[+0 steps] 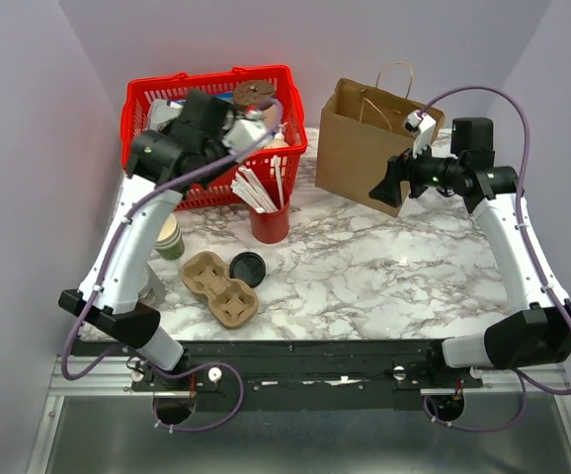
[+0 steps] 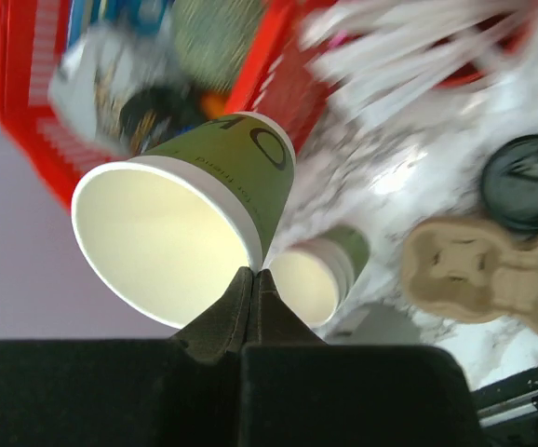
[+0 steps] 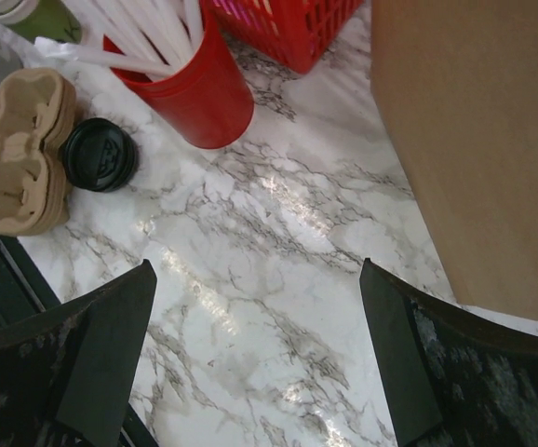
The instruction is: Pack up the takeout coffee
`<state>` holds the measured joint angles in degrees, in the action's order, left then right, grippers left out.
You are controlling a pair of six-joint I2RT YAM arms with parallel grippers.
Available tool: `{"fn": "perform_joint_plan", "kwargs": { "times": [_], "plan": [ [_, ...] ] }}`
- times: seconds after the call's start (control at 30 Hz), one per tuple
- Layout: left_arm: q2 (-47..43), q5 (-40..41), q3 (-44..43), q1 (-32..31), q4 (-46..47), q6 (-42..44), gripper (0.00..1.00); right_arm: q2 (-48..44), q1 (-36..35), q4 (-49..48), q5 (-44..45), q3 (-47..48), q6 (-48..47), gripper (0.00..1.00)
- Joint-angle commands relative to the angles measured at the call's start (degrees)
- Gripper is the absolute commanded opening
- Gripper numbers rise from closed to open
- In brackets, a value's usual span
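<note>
My left gripper (image 2: 253, 272) is shut on the rim of a lidless green paper cup (image 2: 222, 168) with a cream inside. It holds the cup tilted in the air by the red basket (image 1: 206, 89), its mouth facing the wrist camera. No lidded cup shows, so the takeout coffee's cup, lid and carrier are still apart. A stack of like green cups (image 2: 320, 275) stands on the marble below, at the table's left (image 1: 170, 237). A loose black lid (image 1: 248, 269) lies beside a cardboard cup carrier (image 1: 221, 288). My right gripper (image 3: 255, 354) hangs open and empty over bare marble next to the brown paper bag (image 1: 365, 148).
A red cup of white stirrers (image 1: 269, 219) stands in front of the basket, which holds assorted packets. The paper bag stands open at the back right. Purple walls close in the left, back and right sides.
</note>
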<state>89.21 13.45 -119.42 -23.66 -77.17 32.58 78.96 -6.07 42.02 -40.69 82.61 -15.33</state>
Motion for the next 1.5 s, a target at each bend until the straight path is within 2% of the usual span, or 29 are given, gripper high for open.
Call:
{"fn": "perform_joint_plan", "kwargs": {
  "times": [0.0, 0.03, 0.13, 0.23, 0.33, 0.43, 0.63, 0.77, 0.9, 1.03, 1.13, 1.33, 1.47],
  "plan": [
    [2.5, -2.3, -6.8, -13.8, -9.6, 3.0, 0.00, -0.7, 0.1, -2.6, 7.0, 3.7, 6.7, 1.00],
    [3.2, 1.1, -7.8, -18.1, -9.6, 3.0, 0.00, -1.0, 0.6, -2.5, 9.0, 4.2, 7.3, 1.00],
    [4.1, 3.1, -8.7, -24.0, -8.6, 7.1, 0.00, -2.1, 2.7, -2.4, 12.3, 4.6, 10.1, 1.00],
    [6.2, 0.9, -11.7, -25.0, -9.5, 9.4, 0.00, -2.7, 5.8, -2.3, 19.0, 4.1, 14.0, 1.00],
    [7.6, -2.2, -11.1, -26.1, -8.2, 12.4, 0.00, -2.3, 12.4, -0.5, 22.5, 3.1, 18.6, 1.00],
    [9.0, -5.6, -9.8, -27.2, -5.6, 15.6, 0.00, -1.6, 18.6, 1.7, 20.8, 3.5, 20.3, 1.00],
    [13.4, -16.1, -10.5, -28.2, -4.2, 24.4, 0.00, -1.8, 20.4, 5.3, 19.3, 6.2, 13.7, 1.00],
    [16.8, -15.6, -9.4, -31.4, -2.4, 25.8, 0.00, -2.2, 20.4, 6.0, 18.9, 8.0, 9.0, 1.00],
    [20.6, -14.7, -5.7, -35.3, -0.2, 22.3, 0.00, -1.2, 20.4, 6.0, 21.6, 12.0, 2.8, 1.00],
    [21.7, -19.2, -1.8, -38.1, 4.5, 16.2, 0.00, -2.7, 20.4, 6.1, 22.0, 10.9, -0.6, 1.00],
    [22.2, -18.5, 1.2, -40.7, 10.0, 11.3, 0.00, -4.0, 20.4, 6.0, 20.6, 8.7, -0.6, 1.00],
    [26.3, -14.6, 2.3, -43.1, 15.4, 3.2, 0.00, -4.3, 20.4, 5.8, 19.3, 6.0, 1.6, 1.00],
    [28.0, -11.4, 3.9, -43.7, 18.4, 1.9, 0.00, -5.3, 20.4, 5.8, 17.3, 5.0, 1.4, 1.00]
  ]
}}
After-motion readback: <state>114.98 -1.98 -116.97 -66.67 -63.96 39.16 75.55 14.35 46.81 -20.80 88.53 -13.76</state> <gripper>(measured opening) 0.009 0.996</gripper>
